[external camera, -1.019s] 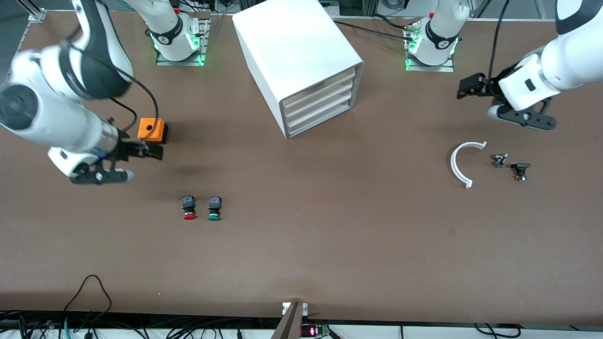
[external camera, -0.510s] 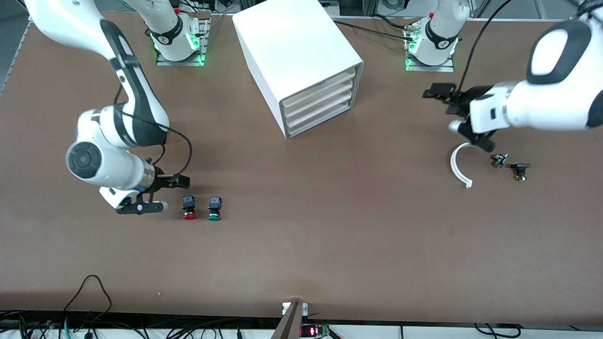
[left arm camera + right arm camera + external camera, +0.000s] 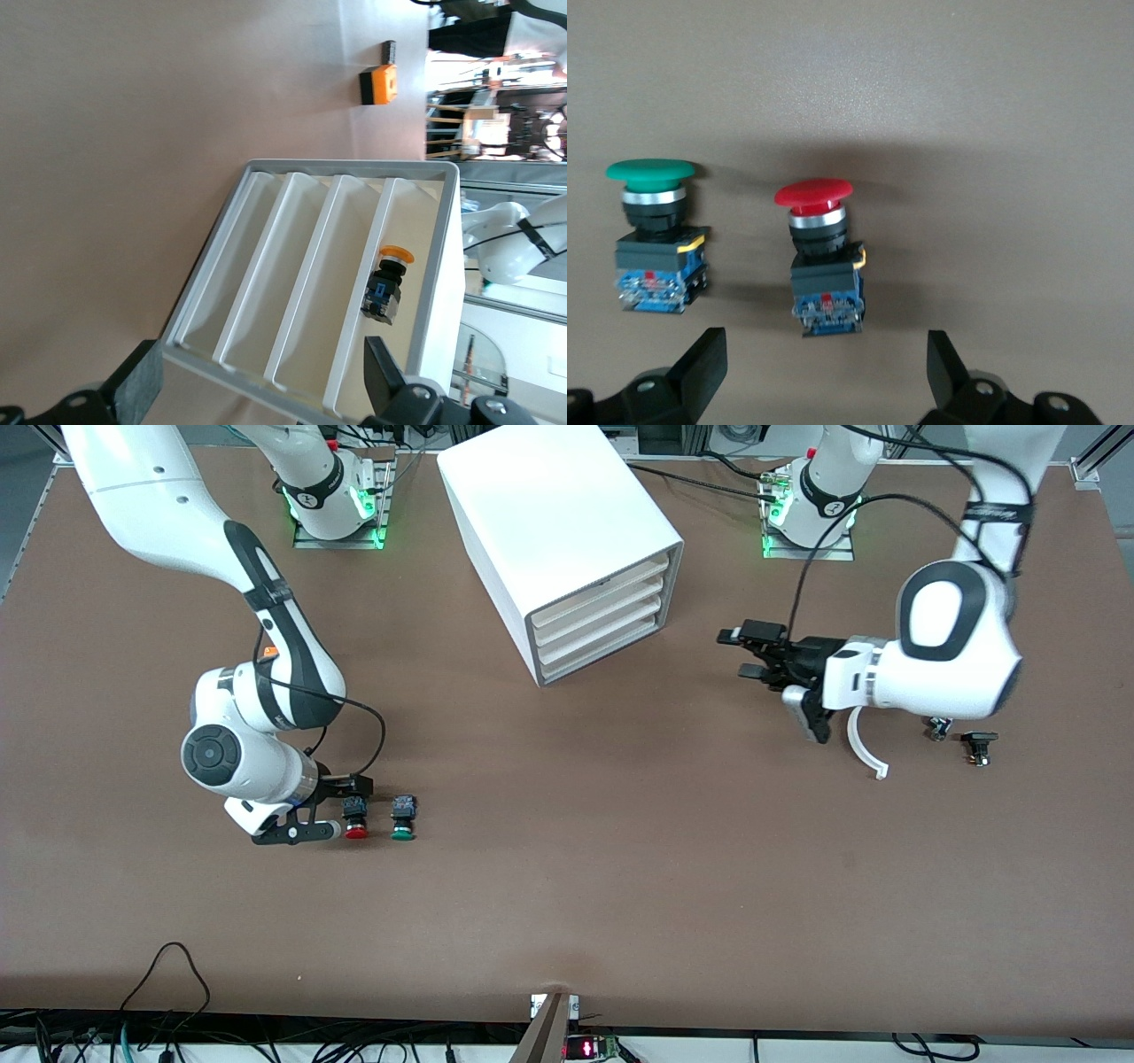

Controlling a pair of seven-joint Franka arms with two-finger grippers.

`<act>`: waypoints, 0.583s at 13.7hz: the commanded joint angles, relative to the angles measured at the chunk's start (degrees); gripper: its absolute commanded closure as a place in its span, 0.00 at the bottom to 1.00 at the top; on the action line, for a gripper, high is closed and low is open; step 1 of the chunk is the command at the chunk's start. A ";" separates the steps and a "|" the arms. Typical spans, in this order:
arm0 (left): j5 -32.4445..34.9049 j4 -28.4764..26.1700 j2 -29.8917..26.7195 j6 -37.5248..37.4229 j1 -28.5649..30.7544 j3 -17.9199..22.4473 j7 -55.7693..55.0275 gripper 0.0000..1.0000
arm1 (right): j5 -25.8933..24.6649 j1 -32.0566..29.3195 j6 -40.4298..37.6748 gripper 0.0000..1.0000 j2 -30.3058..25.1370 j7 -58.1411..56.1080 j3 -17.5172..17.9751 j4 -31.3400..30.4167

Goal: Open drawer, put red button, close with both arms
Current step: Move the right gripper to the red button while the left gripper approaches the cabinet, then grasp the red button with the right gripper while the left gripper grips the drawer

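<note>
The white cabinet (image 3: pixel 558 522) stands at the middle of the table with all four drawers shut. The second-highest drawer (image 3: pixel 601 605) also shows in the left wrist view (image 3: pixel 330 292). My left gripper (image 3: pixel 742 653) is open, a short way in front of the cabinet, and points at the drawers (image 3: pixel 261 381). The red button (image 3: pixel 355 817) lies on the table beside the green button (image 3: pixel 403 817). My right gripper (image 3: pixel 341 808) is open and low at the red button (image 3: pixel 822 257), which lies just ahead of its fingertips (image 3: pixel 824 363).
A button with an orange-yellow cap (image 3: pixel 387 283) shows in the top drawer. An orange box (image 3: pixel 378 86) sits by the right arm's elbow. A white curved piece (image 3: pixel 861 744) and two small dark parts (image 3: pixel 978 746) lie under the left arm.
My right gripper has come from the orange box down to the red button. My left gripper has swung from its end of the table toward the cabinet's front.
</note>
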 commanded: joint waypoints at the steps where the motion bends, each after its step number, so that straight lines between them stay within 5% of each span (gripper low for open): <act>1: -7.36 -5.39 0.49 3.32 -0.35 -0.98 7.35 0.00 | -0.62 0.15 1.99 0.00 1.31 -0.92 -0.02 -0.01; 6: -21.96 -13.67 4.70 4.82 -0.88 -6.06 18.71 0.06 | -0.62 -0.03 2.52 0.04 2.54 -0.92 -0.20 -0.45; 8: -23.91 -14.38 7.08 4.82 -0.97 -7.38 21.95 0.21 | -0.62 -0.11 2.70 0.12 2.54 -0.92 -0.20 -0.62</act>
